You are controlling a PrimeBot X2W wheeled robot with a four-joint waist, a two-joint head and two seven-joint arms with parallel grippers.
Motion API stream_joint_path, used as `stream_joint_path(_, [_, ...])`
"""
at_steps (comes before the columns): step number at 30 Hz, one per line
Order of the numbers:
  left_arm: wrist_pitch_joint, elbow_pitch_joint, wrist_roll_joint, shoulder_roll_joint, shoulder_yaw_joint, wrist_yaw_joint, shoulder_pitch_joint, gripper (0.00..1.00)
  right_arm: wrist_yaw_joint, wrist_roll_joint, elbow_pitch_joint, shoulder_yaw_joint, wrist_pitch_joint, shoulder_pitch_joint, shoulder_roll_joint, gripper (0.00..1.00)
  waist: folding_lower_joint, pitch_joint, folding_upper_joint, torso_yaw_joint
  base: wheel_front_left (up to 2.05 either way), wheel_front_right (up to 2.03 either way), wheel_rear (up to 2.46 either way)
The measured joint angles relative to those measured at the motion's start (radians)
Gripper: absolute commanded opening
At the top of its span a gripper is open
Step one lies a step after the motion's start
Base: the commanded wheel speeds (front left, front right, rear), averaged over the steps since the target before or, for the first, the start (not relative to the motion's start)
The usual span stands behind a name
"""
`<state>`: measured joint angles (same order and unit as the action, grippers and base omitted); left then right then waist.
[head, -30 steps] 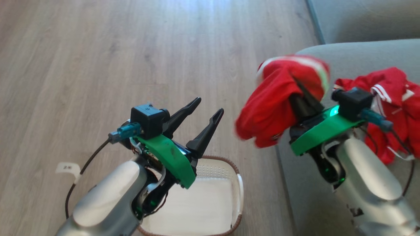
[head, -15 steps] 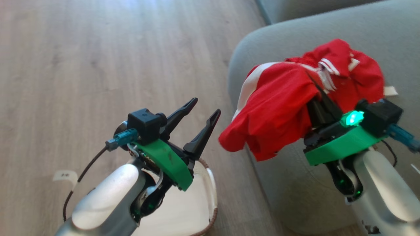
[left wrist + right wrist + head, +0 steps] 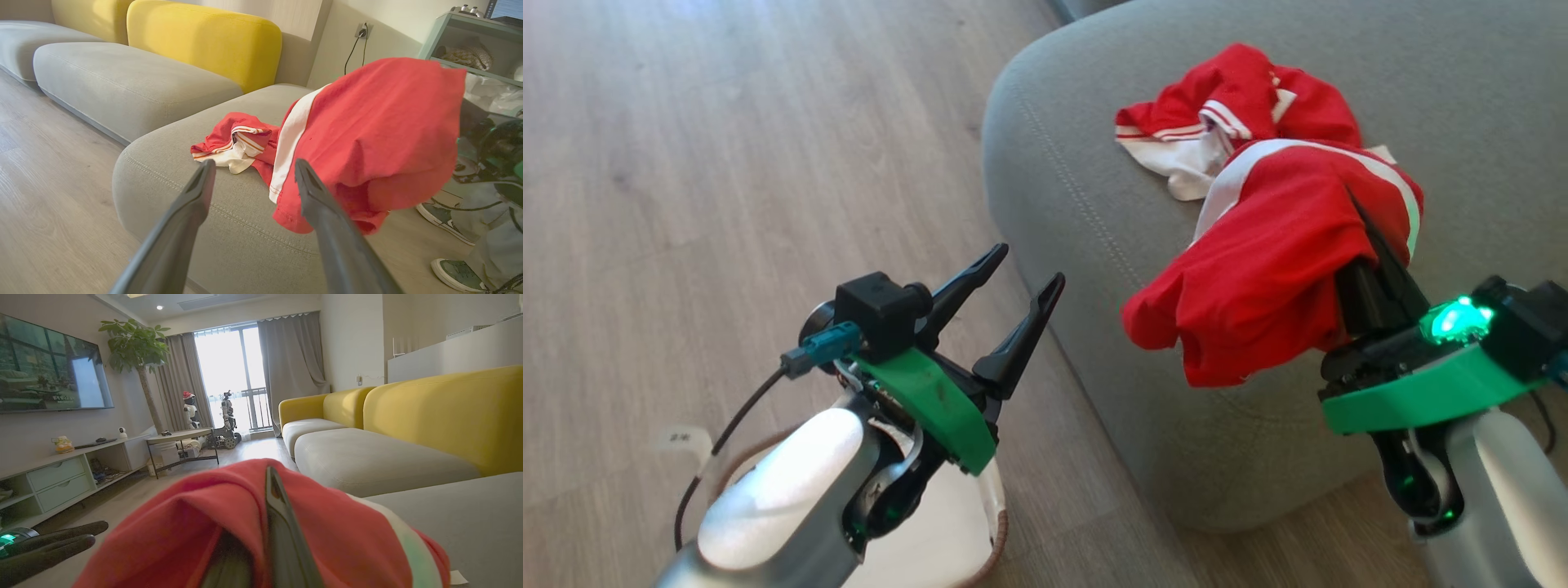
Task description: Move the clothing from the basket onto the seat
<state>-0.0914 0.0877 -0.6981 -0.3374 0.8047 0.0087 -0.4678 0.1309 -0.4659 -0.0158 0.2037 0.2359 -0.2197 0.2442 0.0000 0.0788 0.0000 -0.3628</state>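
My right gripper (image 3: pixel 1364 229) is shut on a red garment with a broad white stripe (image 3: pixel 1274 278), which drapes over its fingers and hangs above the front corner of the grey-green seat (image 3: pixel 1078 163). A second red piece of clothing with white trim (image 3: pixel 1225 114) lies crumpled on the seat just beyond it. My left gripper (image 3: pixel 1029 265) stands open over the floor, nothing between its fingers. The white basket (image 3: pixel 992 531) peeks out under my left forearm. In the left wrist view the held garment (image 3: pixel 380 134) hangs right of the open left gripper (image 3: pixel 255 163).
Wooden floor (image 3: pixel 727 163) lies left of the seat. More grey cushions (image 3: pixel 122 81) with yellow backs (image 3: pixel 204 36) stand beyond. A person's shoes (image 3: pixel 445 220) are near the seat's near end. A TV shelf (image 3: pixel 61 473) and a small table (image 3: pixel 179 437) stand farther off.
The head camera has swung towards the seat. My right gripper has carried the red garment from beside the seat's edge to above its corner. The left gripper has stayed open.
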Motion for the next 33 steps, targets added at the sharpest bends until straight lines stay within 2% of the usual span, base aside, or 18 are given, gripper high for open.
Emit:
stream_joint_path(8, [-0.007,0.002,0.006,0.000,0.014,-0.001,-0.010,1.00,0.000,0.018,-0.072,-0.047,-0.027,0.066,-0.020,0.00,0.0000,0.017,0.0000,-0.049,0.00,0.00,0.00])
stream_joint_path(21, [-0.009,-0.001,0.024,0.000,0.033,-0.013,-0.026,1.00,0.000,0.027,-0.096,-0.135,-0.043,0.052,-0.016,0.00,0.0000,0.051,0.0000,-0.044,0.00,0.00,0.00])
stream_joint_path(29, [0.004,-0.042,0.057,-0.001,0.056,-0.025,-0.090,1.00,0.000,0.006,0.005,-0.230,-0.079,-0.127,0.056,0.00,0.0000,0.128,0.0000,-0.018,0.00,0.00,0.00])
stream_joint_path(33, [0.020,-0.059,0.072,-0.001,0.061,-0.030,-0.128,1.00,0.000,0.004,0.093,-0.243,-0.091,-0.220,0.117,0.00,0.0001,0.186,0.0000,0.000,0.00,0.00,0.00])
